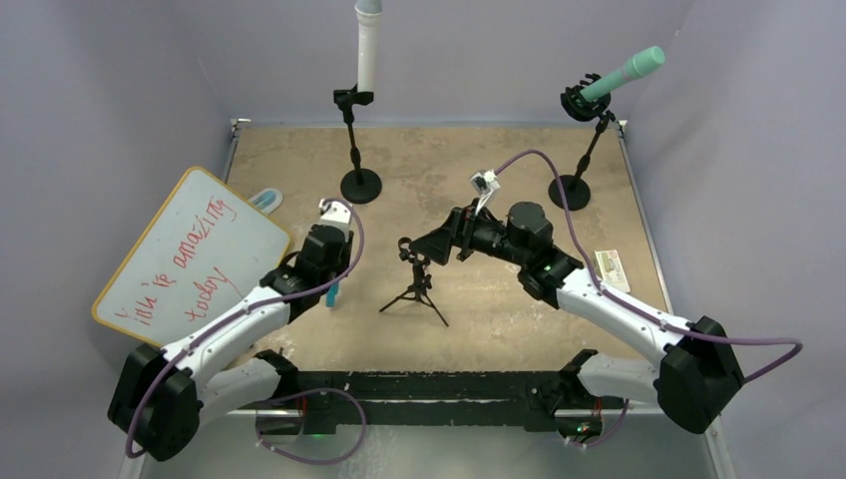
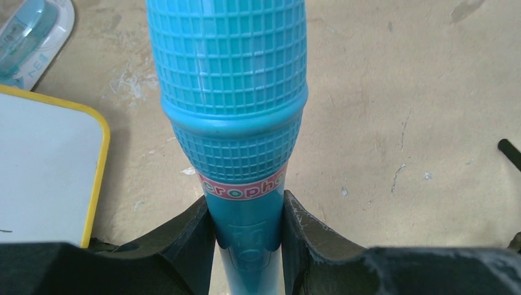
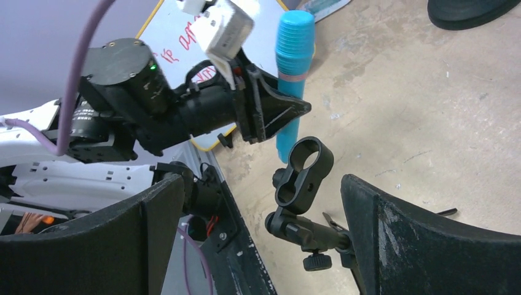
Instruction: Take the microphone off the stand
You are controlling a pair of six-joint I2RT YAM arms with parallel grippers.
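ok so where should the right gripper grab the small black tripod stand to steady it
Probably the black double-ring clip atop the small black tripod stand, approached from the side: it's empty, compact, and sits between the fingers of the open right gripper.

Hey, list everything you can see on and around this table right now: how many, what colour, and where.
blue microphone: one, blue, near left, off its stand
tripod stand: one, black, table centre, clip empty
white microphone: one, white, upright, far edge
left tall stand: one, black, holding the white microphone
green microphone: one, green, tilted, far right corner
right tall stand: one, black, holding the green microphone
whiteboard: one, white, yellow edge, red writing, left side
packet: one, blue and white, by the whiteboard's far corner
paper slip: one, pale, right side
table: one, tan
left gripper: black, shut on the blue microphone
right gripper: black, open, either side of the tripod stand's clip
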